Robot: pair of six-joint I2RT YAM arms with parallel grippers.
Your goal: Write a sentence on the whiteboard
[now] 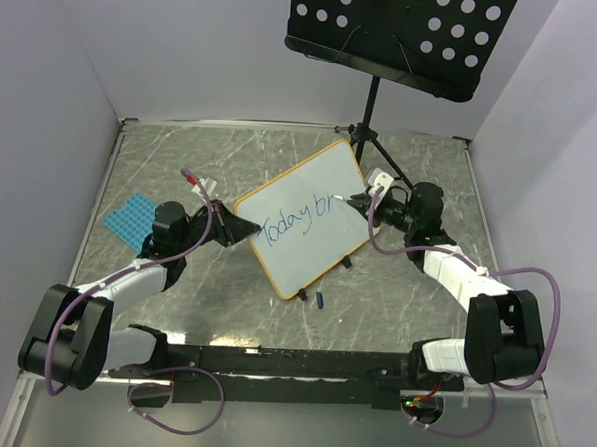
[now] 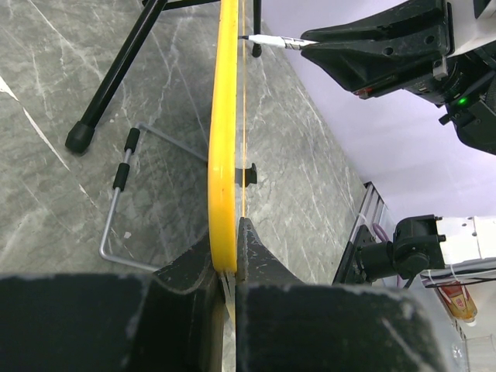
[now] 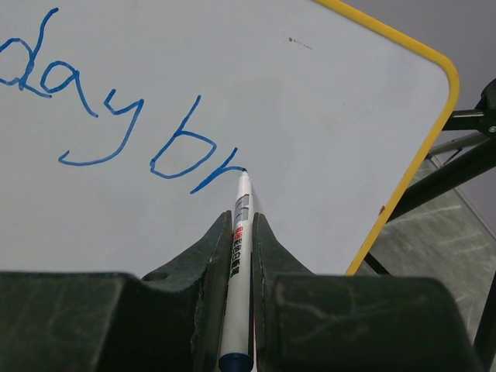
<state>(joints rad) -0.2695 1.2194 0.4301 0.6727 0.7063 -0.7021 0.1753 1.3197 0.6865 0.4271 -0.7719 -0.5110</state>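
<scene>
The whiteboard [image 1: 304, 219] with its orange-yellow frame stands tilted mid-table. Blue writing [image 1: 297, 221] on it reads "Today br". My left gripper [image 1: 240, 229] is shut on the board's left edge; in the left wrist view the yellow frame [image 2: 223, 155] runs edge-on between its jaws. My right gripper [image 1: 364, 204] is shut on a white marker [image 3: 239, 263] with a blue end. The marker's tip touches the board at the end of the "r" [image 3: 217, 177] in the right wrist view. The marker also shows in the left wrist view [image 2: 279, 41].
A black perforated music stand [image 1: 399, 29] rises at the back, its tripod legs [image 1: 373, 142] just behind the board. A blue studded mat [image 1: 132, 218] lies at the left. A blue marker cap [image 1: 321, 300] lies in front of the board. A wire foot [image 2: 116, 209] lies behind it.
</scene>
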